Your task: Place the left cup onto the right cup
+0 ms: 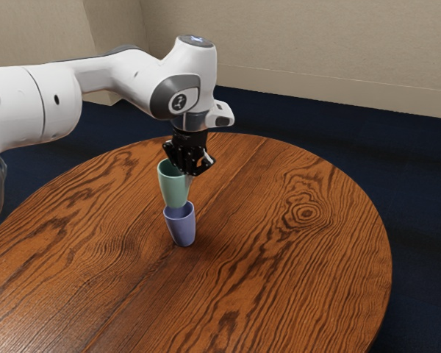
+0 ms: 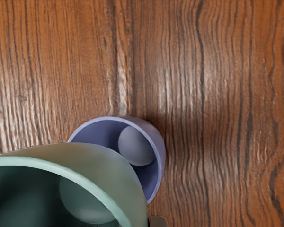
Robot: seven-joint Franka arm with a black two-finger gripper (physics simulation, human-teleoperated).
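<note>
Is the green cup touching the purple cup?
Cannot tell. Exterior view: the green cup dips into the purple cup, whose rim hides any contact.

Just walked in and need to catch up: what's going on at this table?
The arm's gripper grips the green cup by its rim, holding it tilted with its base in the mouth of the purple cup, which stands upright on the wooden table. The green cup is not yet released.
</note>
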